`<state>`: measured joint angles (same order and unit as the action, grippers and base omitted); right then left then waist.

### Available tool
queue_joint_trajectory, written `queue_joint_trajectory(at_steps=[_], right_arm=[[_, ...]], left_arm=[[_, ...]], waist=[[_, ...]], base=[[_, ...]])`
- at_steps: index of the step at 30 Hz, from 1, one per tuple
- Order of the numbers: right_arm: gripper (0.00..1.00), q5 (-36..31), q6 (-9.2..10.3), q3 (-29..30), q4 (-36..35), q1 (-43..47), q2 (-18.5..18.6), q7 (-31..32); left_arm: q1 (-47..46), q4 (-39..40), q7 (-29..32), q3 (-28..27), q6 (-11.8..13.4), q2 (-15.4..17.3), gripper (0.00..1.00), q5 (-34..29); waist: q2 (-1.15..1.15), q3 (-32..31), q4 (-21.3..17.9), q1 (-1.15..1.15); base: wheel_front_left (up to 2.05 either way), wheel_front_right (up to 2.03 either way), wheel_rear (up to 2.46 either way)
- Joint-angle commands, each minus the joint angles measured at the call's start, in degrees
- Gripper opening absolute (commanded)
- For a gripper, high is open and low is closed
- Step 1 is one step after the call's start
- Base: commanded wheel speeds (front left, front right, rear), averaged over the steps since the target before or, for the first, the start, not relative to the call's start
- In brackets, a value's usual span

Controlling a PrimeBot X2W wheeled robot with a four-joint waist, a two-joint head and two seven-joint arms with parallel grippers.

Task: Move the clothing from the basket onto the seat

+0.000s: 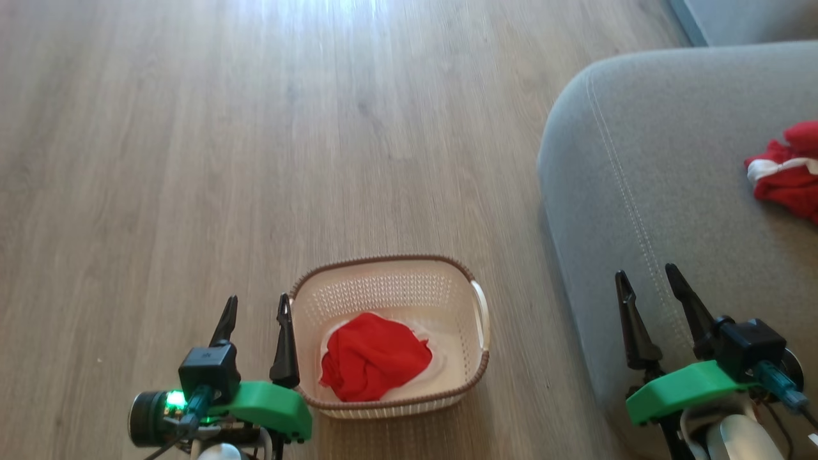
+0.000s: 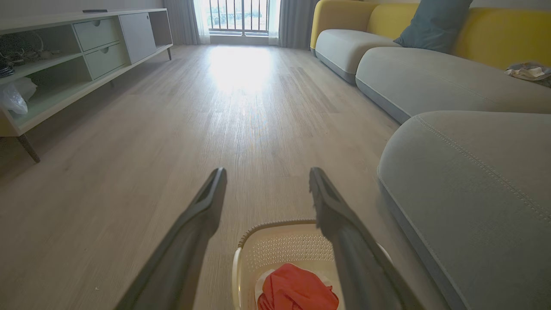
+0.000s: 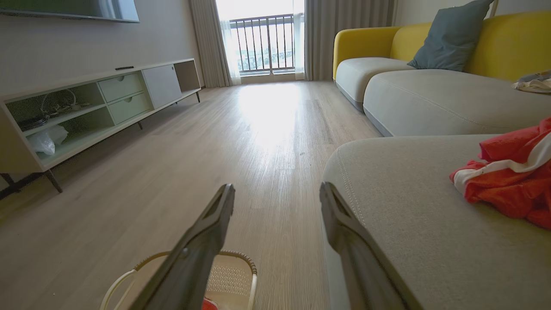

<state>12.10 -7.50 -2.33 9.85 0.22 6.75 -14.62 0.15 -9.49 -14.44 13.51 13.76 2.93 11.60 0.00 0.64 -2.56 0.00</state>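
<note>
A: What is seen nearest, and how are the grippers set?

B: The left gripper (image 1: 258, 299) is seen just left of the basket (image 1: 383, 260), its two dark fingers held apart and empty, the inner finger lined up with the basket's left rim. The right gripper (image 1: 645, 271) is found well to the right of the basket, over the near part of the seat (image 1: 671, 191), its fingers likewise spread with nothing clasped.

A: Where is the clothing located?

B: One red garment (image 1: 374, 356) is crumpled on the basket's bottom, toward the near side, ringed by perforated walls. A second red garment (image 1: 789, 172), banded in white, is laid on the seat, well right of the basket and somewhat beyond it.

A: And farther off?

B: The basket is stood on a pale wood floor (image 1: 223, 128), with a strip of boards between it and the seat's rounded corner. Beyond the basket, a long low cabinet (image 2: 86, 47) is set along the left, a grey-and-yellow sofa (image 2: 430, 82) with a blue-grey cushion (image 2: 434, 21) is ranged on the right, and a curtained window (image 2: 239, 17) is seen farthest off.
</note>
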Motion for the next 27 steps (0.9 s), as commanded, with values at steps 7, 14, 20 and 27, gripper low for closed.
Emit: queue_joint_trajectory(at_steps=[7, 14, 20, 27], right_arm=[[1.0, -1.19, 0.01, -0.72, -2.94, -4.06, 0.09, -0.38], [1.0, -0.36, 0.01, 0.31, -4.3, -6.36, -0.71, -0.38], [1.0, 0.0, 0.01, 0.59, -6.37, -9.09, -1.94, -0.38], [1.0, 0.5, 0.01, -0.67, -8.4, -11.51, -3.18, -0.38]], left_arm=[[-5.8, 0.79, -0.56, -0.46, -1.0, -0.05, 1.0, -1.23], [-12.23, -5.07, -0.56, 0.02, -1.56, -0.05, 1.0, -2.5], [-20.06, -12.78, -0.56, 0.68, -3.96, 0.36, 1.0, -6.89], [-28.96, -23.32, -0.56, 2.62, -6.84, 4.16, 1.0, -11.61]], waist=[[0.0, 9.38, -2.5, 0.0], [0.0, 18.94, -3.89, 0.0], [0.0, 27.84, -6.36, 0.0], [0.0, 36.1, -10.27, 0.0]], base=[[0.0, 0.0, 0.0], [0.0, 0.0, 0.0], [0.0, 0.0, 0.0], [0.0, 0.0, 0.0]])
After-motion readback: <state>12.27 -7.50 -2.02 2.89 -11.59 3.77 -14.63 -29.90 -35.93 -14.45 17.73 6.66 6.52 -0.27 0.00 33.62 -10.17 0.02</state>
